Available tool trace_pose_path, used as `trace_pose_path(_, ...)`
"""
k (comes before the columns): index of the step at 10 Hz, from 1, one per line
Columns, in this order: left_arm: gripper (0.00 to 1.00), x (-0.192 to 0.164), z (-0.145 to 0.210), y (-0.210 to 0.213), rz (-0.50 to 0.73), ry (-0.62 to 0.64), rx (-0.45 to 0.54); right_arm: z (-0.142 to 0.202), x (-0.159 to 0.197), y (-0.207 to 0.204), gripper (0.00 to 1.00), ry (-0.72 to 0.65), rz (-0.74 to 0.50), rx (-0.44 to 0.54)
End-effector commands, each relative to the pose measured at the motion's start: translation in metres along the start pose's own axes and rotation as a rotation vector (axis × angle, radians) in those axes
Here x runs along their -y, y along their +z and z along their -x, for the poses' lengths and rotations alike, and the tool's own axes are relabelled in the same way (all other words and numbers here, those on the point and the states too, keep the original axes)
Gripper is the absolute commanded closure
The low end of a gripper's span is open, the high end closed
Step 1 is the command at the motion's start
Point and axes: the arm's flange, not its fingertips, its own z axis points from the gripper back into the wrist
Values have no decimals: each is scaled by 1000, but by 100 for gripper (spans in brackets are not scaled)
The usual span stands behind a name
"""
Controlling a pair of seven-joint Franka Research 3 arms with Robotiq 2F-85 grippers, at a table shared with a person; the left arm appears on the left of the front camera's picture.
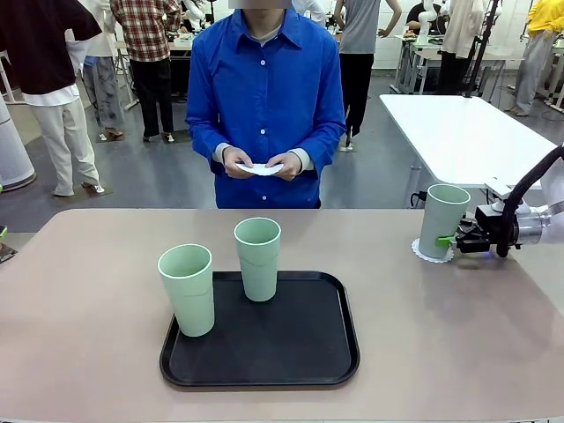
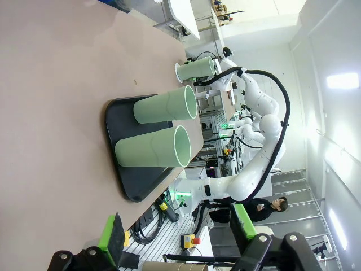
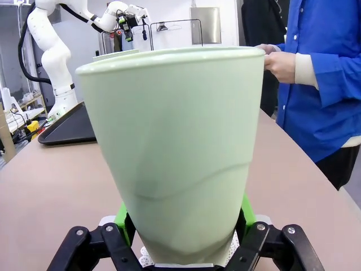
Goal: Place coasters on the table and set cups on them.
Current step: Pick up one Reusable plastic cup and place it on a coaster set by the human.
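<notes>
A mint-green cup [image 1: 443,218] stands upright on a white lacy coaster [image 1: 429,256] at the table's [image 1: 88,264] right side. My right gripper [image 1: 453,240] reaches in from the right, shut on this cup's lower part. In the right wrist view its green pads [image 3: 122,217] press the cup [image 3: 175,147] on both sides, and the coaster's edge [image 3: 144,261] peeks out below. Two more cups [image 1: 187,291] [image 1: 258,258] stand on the black tray [image 1: 308,352]. My left gripper [image 2: 177,231] hangs open, far from the tray [image 2: 121,113]. The person holds white coasters [image 1: 260,167] in both hands.
The person in a blue shirt [image 1: 264,97] stands at the far edge, hands above it. A white table [image 1: 458,123] stands behind at the right. Bare tabletop lies left of the tray and between the tray and the right cup.
</notes>
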Motion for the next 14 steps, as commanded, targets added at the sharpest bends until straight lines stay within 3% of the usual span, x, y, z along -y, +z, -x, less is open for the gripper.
trace_pose_path(1, 0, 1, 1, 1, 10, -7, 3, -4, 8, 0, 0, -25, 14, 4)
trace_pose_path(14, 0, 1, 1, 1, 10, -7, 3, -7, 15, 11, 0, -63, 10, 30)
